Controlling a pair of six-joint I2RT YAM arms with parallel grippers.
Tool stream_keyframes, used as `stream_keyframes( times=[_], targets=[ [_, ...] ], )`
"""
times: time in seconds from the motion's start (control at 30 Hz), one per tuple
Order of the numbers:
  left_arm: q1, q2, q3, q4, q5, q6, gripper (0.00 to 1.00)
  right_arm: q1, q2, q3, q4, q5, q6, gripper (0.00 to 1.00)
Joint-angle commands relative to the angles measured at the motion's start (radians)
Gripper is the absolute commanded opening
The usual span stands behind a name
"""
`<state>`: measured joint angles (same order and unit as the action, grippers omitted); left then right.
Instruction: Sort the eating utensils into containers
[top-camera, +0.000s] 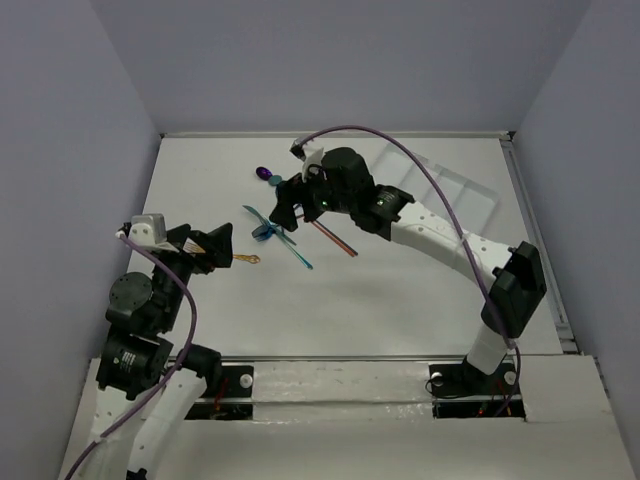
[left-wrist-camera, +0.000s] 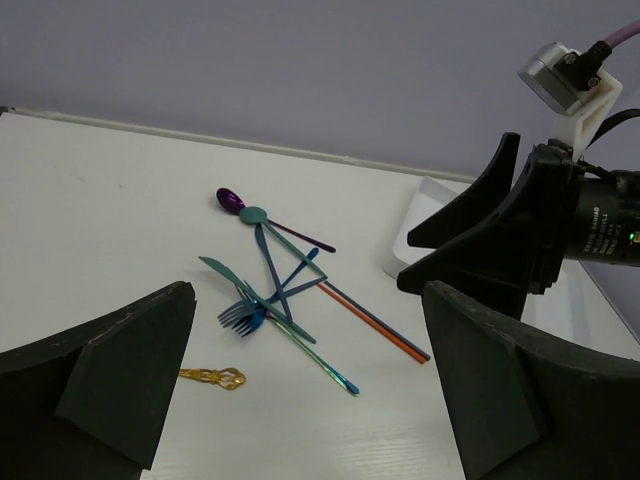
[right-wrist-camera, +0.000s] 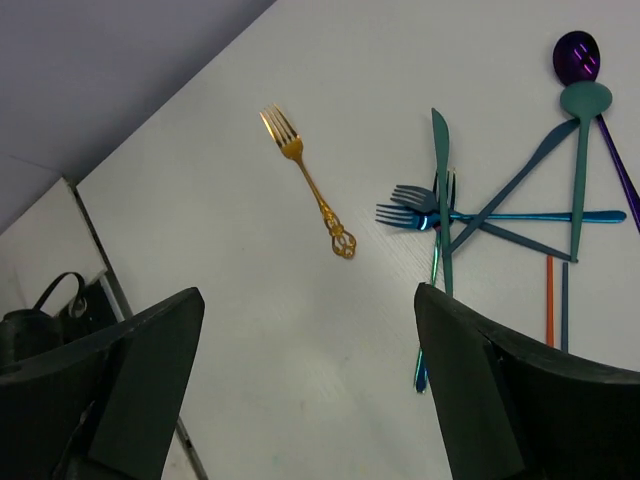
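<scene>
The utensils lie in a crossed pile (top-camera: 275, 232) at the table's middle: teal and blue forks, a knife and spoons (left-wrist-camera: 268, 292) (right-wrist-camera: 480, 215). A purple spoon (top-camera: 265, 172) (left-wrist-camera: 230, 200) (right-wrist-camera: 578, 55) lies at the pile's far end. Red-orange and dark sticks (top-camera: 335, 238) (left-wrist-camera: 375, 322) (right-wrist-camera: 555, 300) lie beside the pile. A gold fork (top-camera: 247, 260) (left-wrist-camera: 213, 378) (right-wrist-camera: 310, 185) lies apart. The white tray (top-camera: 455, 195) (left-wrist-camera: 425, 215) is partly hidden behind the right arm. My left gripper (top-camera: 228, 250) (left-wrist-camera: 308, 290) is open and empty by the gold fork. My right gripper (top-camera: 283, 212) (right-wrist-camera: 310, 293) is open and empty above the pile.
The table's back edge meets a grey wall. A metal rail (top-camera: 535, 240) runs along the table's right side. The left arm's base (right-wrist-camera: 50, 320) shows in the right wrist view.
</scene>
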<state>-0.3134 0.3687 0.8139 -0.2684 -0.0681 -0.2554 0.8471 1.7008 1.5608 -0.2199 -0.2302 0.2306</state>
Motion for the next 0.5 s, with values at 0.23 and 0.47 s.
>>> stream_keyframes(
  times=[0.23, 0.47],
  targets=[
    [-0.033, -0.062, -0.004, 0.037, -0.212, 0.015, 0.99, 0.044, 0.184, 0.251, -0.041, 0.026, -0.062, 1.00],
    [-0.043, -0.149, -0.081, 0.069, -0.320, -0.010, 0.99, 0.053, 0.325, 0.369, -0.056, 0.002, -0.074, 1.00]
  ],
)
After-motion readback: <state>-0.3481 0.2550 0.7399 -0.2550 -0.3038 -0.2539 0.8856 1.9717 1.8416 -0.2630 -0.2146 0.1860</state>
